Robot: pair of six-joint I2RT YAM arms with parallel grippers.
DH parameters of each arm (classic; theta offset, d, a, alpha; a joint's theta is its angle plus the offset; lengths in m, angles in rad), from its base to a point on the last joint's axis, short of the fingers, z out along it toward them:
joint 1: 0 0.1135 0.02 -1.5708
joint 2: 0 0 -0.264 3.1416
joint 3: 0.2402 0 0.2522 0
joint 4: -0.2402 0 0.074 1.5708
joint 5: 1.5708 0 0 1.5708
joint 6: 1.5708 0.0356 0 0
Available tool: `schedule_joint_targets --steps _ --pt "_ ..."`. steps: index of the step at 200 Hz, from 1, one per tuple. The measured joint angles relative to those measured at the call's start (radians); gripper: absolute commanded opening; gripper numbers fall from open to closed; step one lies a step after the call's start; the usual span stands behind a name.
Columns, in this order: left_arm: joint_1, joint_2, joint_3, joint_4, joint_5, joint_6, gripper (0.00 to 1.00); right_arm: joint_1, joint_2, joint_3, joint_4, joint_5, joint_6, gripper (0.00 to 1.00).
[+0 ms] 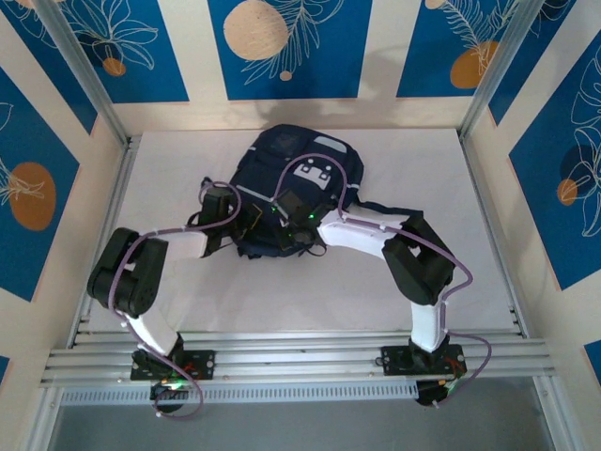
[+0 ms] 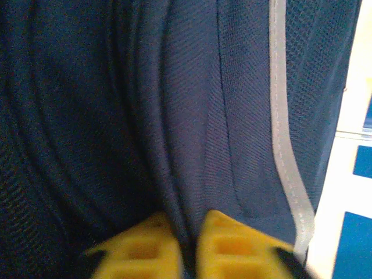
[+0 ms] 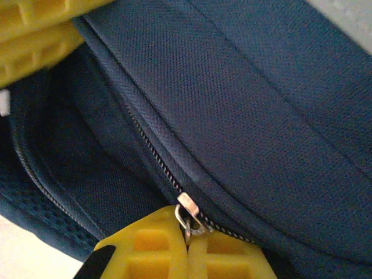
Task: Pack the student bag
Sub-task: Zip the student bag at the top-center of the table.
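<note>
Right: the student bag (image 1: pixel 282 160) lies mid-table (image 1: pixel 423 169), at twelve o'clock from my arms. My left fingers (image 2: pixel 232 244) pinch a fabric fold shut, bracing it, I judge, while my right fingers (image 3: pixel 145 250) clamp the zip pull (image 3: pixel 187 210), ready to run it.

From my station I see a white table top (image 1: pixel 188 301) walled in on three sides. The back wall (image 1: pixel 376 56) carries blue panels with white leaf outlines and a pale orange disc (image 1: pixel 255 30), split by cream strips. The left wall (image 1: pixel 28 188) and right wall (image 1: pixel 573 178) show the same pattern. Aluminium posts (image 1: pixel 80 66) rise at the far corners, and slotted aluminium rails (image 1: pixel 300 362) run along the near edge.
</note>
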Motion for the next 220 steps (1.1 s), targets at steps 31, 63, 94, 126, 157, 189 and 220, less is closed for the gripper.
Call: schedule_joint_targets --steps 31,63,94,126,157,189,220 --pt "-0.002 0.006 -0.003 0.031 0.016 -0.002 0.0 0.002 0.0 -0.005 -0.037 0.085 -0.064 0.0" --pt "-0.012 -0.011 -0.01 0.021 0.032 0.021 0.0 -0.032 -0.024 -0.022 -0.071 0.1 -0.132 0.0" --pt "-0.019 -0.026 -0.014 0.008 0.051 0.036 0.0 -0.107 -0.091 -0.06 -0.123 0.077 -0.153 0.0" --pt "-0.019 -0.026 -0.014 0.006 0.062 0.043 0.0 -0.14 -0.116 -0.088 -0.129 0.064 -0.161 0.0" --pt "-0.019 -0.026 -0.014 0.006 0.066 0.051 0.0 -0.168 -0.115 -0.083 -0.134 0.063 -0.196 0.0" --pt "-0.02 -0.031 -0.014 0.006 0.072 0.077 0.0 -0.281 -0.107 -0.055 -0.123 0.012 -0.252 0.0" --pt "-0.025 -0.044 -0.024 0.012 0.089 0.095 0.0 -0.394 -0.08 -0.012 -0.123 -0.177 -0.288 0.0"
